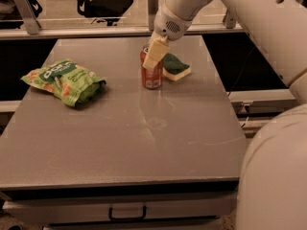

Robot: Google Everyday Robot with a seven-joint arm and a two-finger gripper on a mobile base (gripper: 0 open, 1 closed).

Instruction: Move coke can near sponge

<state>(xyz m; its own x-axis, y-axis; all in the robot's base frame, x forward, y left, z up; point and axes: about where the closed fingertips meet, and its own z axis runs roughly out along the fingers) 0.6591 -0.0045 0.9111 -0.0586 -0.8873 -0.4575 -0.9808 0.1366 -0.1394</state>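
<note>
The coke can (152, 76) is red-orange and stands upright at the back middle of the grey table (144, 128). My gripper (154, 55) comes down from the upper right and is half open at the can's upper part, with a cream finger (155, 54) covering its top. The sponge (175, 66), dark green on top with a pale yellow base, lies just right of the can, a small gap from it.
A green crinkly chip bag (64, 80) lies on the table's left side. My white arm (249, 23) spans the upper right, and my base (276, 176) fills the lower right. A rail and an office chair (103, 1) stand behind the table.
</note>
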